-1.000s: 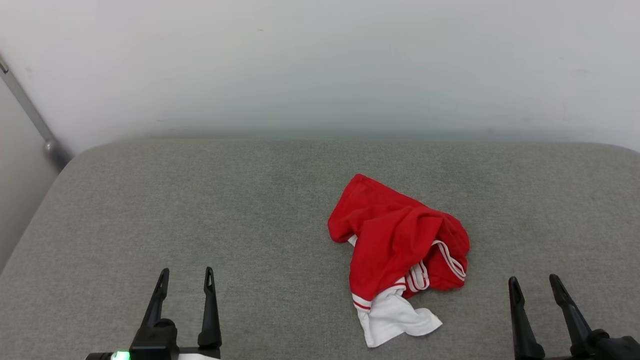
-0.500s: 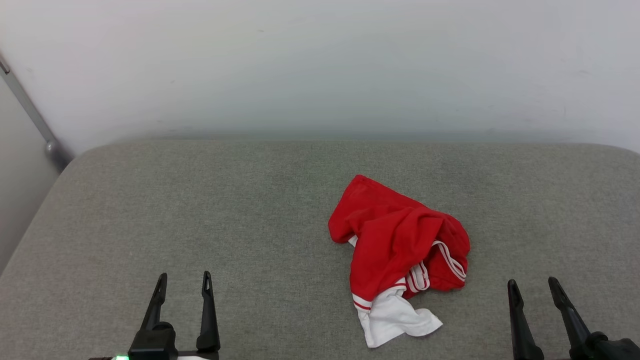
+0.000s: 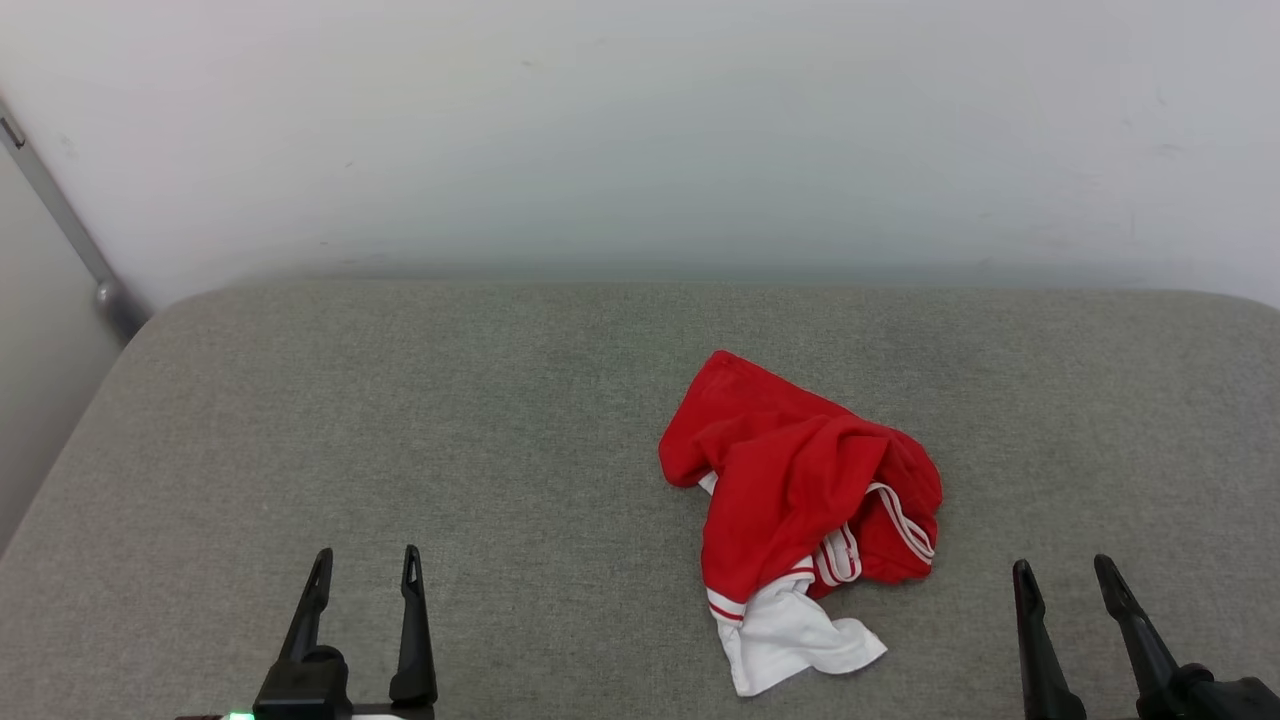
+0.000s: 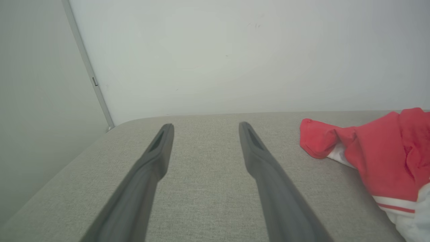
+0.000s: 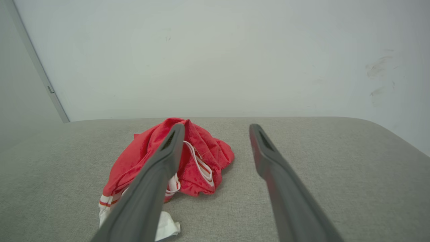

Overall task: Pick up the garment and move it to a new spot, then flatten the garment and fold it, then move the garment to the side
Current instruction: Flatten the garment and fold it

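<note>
Hovering at the outset of the pick-up, left gripper [image 3: 367, 552] and right gripper [image 3: 1062, 563] well above the near edge of the grey cushion [image 3: 400, 400], both jaws wide and empty. Leaves the red T-shirt [image 3: 790, 470] crumpled right of centre, white sleeve [image 3: 790, 640] nearest, apart from both grippers. Calls next, probably, for a forward reach and a pinch on a raised fold. Gives from the right wrist view the striped trim [image 5: 201, 166] and the heap's height; from the left wrist view, one red corner [image 4: 315, 141]

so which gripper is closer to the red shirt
The right gripper: the red shirt lies just beyond its inner finger, while the left gripper sits across a wide stretch of bare grey cushion. Both are open and empty.
</note>
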You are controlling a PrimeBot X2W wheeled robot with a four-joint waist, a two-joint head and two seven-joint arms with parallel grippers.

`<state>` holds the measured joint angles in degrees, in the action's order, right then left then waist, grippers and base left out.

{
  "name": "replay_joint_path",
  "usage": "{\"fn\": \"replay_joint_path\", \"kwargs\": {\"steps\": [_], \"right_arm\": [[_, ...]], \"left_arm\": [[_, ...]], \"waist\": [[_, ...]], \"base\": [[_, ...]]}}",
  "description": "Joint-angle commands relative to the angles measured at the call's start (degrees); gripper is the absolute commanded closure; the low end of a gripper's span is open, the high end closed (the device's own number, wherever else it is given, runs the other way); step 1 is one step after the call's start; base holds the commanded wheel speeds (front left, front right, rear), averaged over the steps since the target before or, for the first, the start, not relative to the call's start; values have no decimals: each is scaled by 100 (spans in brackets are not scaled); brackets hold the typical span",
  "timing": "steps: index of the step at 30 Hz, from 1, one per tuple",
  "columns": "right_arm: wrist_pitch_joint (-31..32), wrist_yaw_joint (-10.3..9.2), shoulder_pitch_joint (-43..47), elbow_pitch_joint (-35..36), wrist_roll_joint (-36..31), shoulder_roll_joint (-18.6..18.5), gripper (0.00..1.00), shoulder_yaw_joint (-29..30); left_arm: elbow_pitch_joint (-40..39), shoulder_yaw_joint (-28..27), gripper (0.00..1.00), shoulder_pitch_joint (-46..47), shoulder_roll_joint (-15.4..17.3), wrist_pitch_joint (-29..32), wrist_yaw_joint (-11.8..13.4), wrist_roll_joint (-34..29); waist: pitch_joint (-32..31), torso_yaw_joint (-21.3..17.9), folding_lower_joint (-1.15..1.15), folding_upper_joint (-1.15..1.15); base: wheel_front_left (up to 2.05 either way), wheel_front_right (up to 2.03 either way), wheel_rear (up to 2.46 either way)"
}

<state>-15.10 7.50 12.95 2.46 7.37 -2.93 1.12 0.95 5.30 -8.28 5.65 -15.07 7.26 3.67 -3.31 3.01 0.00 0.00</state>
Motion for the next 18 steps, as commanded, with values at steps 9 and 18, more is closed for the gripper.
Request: {"fn": "replay_joint_path", "kwargs": {"steps": [9, 18], "right_arm": [[-10, -2, 33, -1, 7, 10, 0, -8], [-10, -2, -37, -35, 21, 10, 0, -15]], "left_arm": [[24, -101, 0, -64, -64, -15, -121, -77], [47, -121, 0, 353, -32, -15, -294, -163]], "waist": [[19, 4, 0, 0], [28, -27, 0, 0]], "base": [[0, 0, 0], [0, 0, 0]]}}
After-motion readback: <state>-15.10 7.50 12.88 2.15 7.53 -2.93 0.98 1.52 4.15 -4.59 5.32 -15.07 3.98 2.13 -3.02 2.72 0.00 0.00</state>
